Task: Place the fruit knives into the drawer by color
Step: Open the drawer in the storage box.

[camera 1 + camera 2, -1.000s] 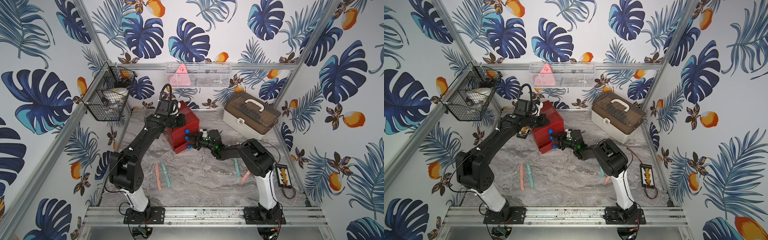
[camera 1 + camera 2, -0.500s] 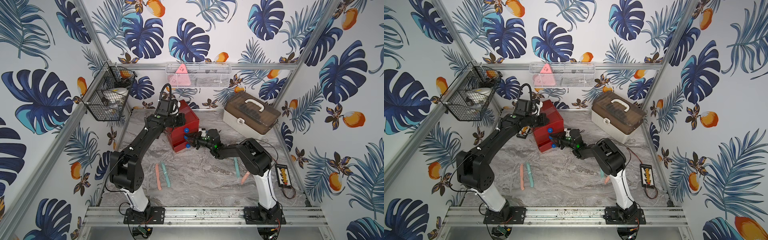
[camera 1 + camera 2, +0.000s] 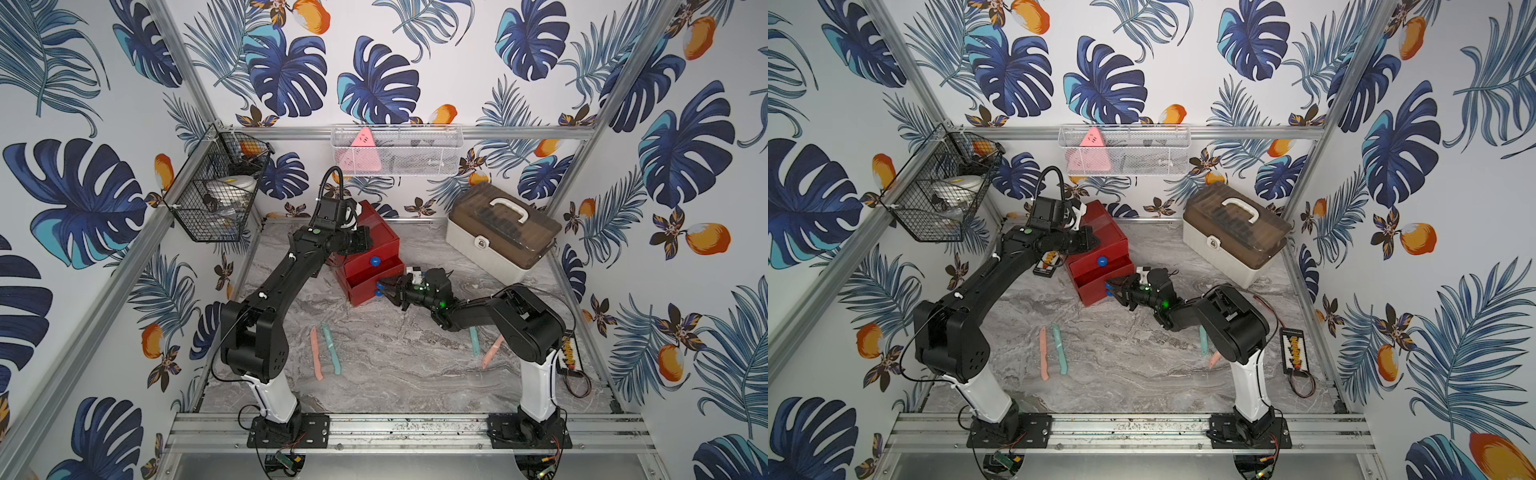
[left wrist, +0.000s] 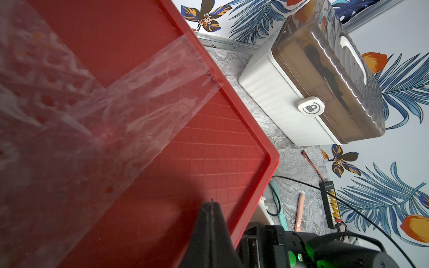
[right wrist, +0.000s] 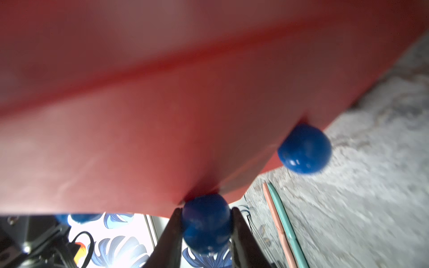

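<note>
Presently in the right gripper point(image 5: 206, 210): one round blue knob point(image 5: 206, 224) on what looks to be the middle front of the drawer point(image 3: 384, 235), the small red chest. The jaws pinch the knob from both sides. That drawer front stands slightly out in both top views.
Left gripper point(image 4: 211, 205): fingers pressed together with nothing between them, tips set on the chest's flat top, apparently steadying it.
Fruit knives, near the left arm's base: one pink knife point(image 3: 316, 354) and one teal knife point(image 3: 332, 349), side by side and nearly parallel, flat on the marbled tabletop point(image 3: 395, 365).
Fruit knives, by the right arm: a second teal knife point(image 3: 474, 343) and a second pink knife point(image 3: 492, 353), partly hidden under the arm's elbow.
Green knives: none in view from where I stand.
Handling, knives: judged light, stiff and smooth. They lie flat and thin, so they are likely to skid under a closing jaw. Best taken across the narrow width near mid-length, with the jaws coming straight down.
Handling, chest: probably light enough to slide when a knob is pulled, so it needs bracing. The knob is small, round and glossy, so a grip could slip off.
Other items: beige case point(image 3: 482, 253) with a brown lid, well apart at the back.
</note>
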`<move>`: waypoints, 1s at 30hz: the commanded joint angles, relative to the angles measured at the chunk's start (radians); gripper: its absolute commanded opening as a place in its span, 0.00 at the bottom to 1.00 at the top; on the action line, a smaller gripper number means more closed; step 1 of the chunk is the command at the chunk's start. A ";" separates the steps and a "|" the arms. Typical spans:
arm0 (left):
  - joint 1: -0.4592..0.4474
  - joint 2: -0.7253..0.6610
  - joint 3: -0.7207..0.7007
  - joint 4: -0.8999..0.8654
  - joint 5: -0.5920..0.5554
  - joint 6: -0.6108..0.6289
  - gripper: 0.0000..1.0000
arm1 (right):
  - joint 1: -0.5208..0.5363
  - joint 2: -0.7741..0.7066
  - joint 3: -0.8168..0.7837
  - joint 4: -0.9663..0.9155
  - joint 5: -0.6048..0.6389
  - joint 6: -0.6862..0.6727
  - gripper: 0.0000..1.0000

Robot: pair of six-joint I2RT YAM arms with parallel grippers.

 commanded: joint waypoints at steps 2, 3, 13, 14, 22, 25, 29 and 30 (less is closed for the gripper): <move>0.005 0.014 -0.004 -0.173 -0.031 0.010 0.00 | 0.014 -0.050 -0.073 0.046 -0.026 0.002 0.18; 0.007 0.015 -0.004 -0.172 -0.032 0.009 0.00 | 0.015 -0.057 -0.088 0.046 -0.028 0.000 0.18; 0.013 0.009 0.003 -0.177 -0.028 0.006 0.00 | 0.014 -0.062 -0.086 0.056 -0.046 0.004 0.52; 0.013 0.008 0.004 -0.176 -0.028 0.007 0.00 | 0.013 -0.067 -0.078 0.047 -0.048 0.000 0.57; 0.016 -0.005 0.021 -0.179 -0.024 -0.006 0.14 | -0.005 -0.180 -0.112 -0.057 -0.071 -0.030 0.78; 0.014 -0.003 0.053 -0.178 -0.020 -0.015 0.39 | -0.007 -0.256 -0.146 -0.130 -0.097 -0.055 0.82; 0.015 0.001 0.113 -0.180 -0.010 -0.026 0.66 | -0.034 -0.400 -0.189 -0.326 -0.126 -0.136 0.85; 0.014 0.002 0.129 -0.182 -0.005 -0.033 0.73 | -0.051 -0.447 -0.188 -0.408 -0.137 -0.178 0.86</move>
